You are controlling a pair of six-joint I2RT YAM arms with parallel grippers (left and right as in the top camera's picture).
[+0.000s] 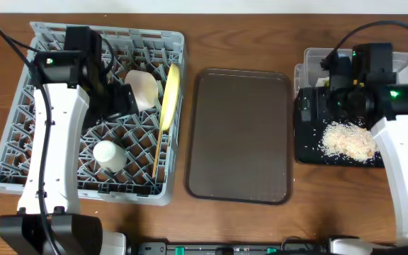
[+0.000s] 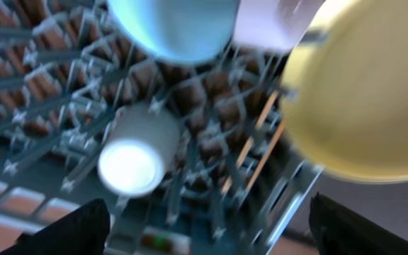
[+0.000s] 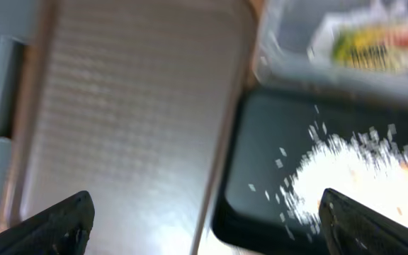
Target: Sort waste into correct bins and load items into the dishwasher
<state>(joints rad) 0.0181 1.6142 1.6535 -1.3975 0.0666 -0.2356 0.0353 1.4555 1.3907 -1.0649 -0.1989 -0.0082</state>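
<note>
Most things look sorted: the grey dish rack (image 1: 137,152), left, holds the yellow plate (image 1: 171,88) on edge beside the chopsticks (image 1: 159,145). The black tray (image 1: 307,142), right, holds the rice scraps (image 1: 347,139), and the clear tub (image 1: 314,57) behind it holds the wrapper (image 3: 374,42). The left gripper (image 2: 204,227) and the right gripper (image 3: 204,219) both gape wide and empty. The left gripper hangs close over the rack, so a careless lift could topple the plate.

1. No word, number or brand name can be read in any of the three views.
2. The wrapper (image 3: 374,44) lying in the clear tub (image 3: 271,57) carries green, yellow and orange print. In the right wrist view it is too blurred to make out any letter.
3. In the overhead view nothing shows a legible label.
</note>
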